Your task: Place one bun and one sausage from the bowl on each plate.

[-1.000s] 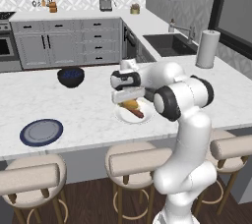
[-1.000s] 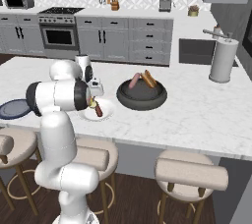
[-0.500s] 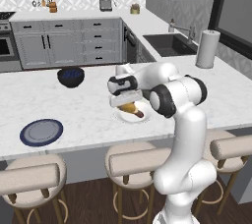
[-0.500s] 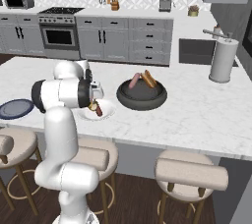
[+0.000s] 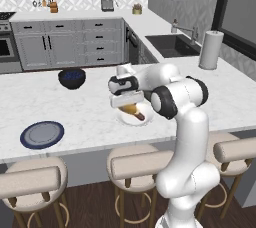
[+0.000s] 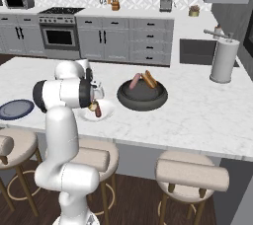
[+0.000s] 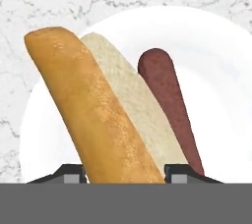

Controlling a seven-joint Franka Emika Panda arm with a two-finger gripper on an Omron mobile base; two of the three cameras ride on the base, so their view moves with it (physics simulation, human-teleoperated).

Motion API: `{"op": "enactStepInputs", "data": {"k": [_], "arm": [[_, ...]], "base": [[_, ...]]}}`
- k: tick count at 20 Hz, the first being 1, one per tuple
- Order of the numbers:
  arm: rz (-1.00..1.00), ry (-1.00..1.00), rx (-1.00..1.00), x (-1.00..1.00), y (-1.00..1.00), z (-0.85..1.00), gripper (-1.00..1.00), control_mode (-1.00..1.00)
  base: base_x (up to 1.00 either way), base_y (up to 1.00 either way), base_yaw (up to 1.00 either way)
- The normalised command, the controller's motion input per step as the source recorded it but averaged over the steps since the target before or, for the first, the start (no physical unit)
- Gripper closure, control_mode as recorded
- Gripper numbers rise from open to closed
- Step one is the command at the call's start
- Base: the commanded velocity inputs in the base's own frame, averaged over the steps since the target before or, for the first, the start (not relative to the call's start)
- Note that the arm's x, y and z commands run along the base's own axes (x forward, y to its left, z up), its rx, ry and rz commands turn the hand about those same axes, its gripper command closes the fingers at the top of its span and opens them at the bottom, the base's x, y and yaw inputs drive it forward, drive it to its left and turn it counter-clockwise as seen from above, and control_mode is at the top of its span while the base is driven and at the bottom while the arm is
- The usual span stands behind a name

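Note:
My gripper (image 7: 125, 171) is shut on a tan-orange bun (image 7: 98, 115), which stands between its two finger tips. Right below it is the white plate (image 7: 216, 70), where a reddish-brown sausage (image 7: 170, 105) lies beside the bun. Seen from the left base, the gripper (image 5: 125, 103) hangs low over that plate (image 5: 122, 118) with the bun (image 5: 131, 108) near the sausage (image 5: 140, 117). In the right base view the wide dark bowl (image 6: 143, 101) holds another sausage (image 6: 134, 81) and bun (image 6: 149, 78), to the right of the white plate (image 6: 105, 112). The blue-rimmed plate (image 5: 42, 134) lies bare at far left.
A small deep dark-blue bowl (image 5: 71, 78) stands farther back on the counter. A paper towel roll (image 5: 210, 49) stands at the right by the sink (image 5: 175, 44). Stools (image 5: 145, 164) line the counter's near edge.
The hand with the bun has come down a little toward the white plate. The grip has not changed.

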Motion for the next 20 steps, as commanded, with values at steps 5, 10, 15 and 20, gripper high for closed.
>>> {"op": "enactStepInputs", "data": {"k": [5, 10, 15, 20], "arm": [[-0.11, 0.00, 0.00, -0.26, -0.43, 0.00, -1.00, -1.00], [-0.07, 0.00, 0.00, -0.02, -0.01, -0.05, -1.00, -1.00], [-0.06, -0.06, 0.00, -0.18, 0.02, 0.02, -1.00, -1.00], [-0.10, -0.14, 0.00, -0.39, -0.05, 0.56, -1.00, -1.00]], "base": [[0.00, 0.00, 0.00], [0.00, 0.00, 0.00], [0.00, 0.00, 0.00], [0.00, 0.00, 0.00]]}}
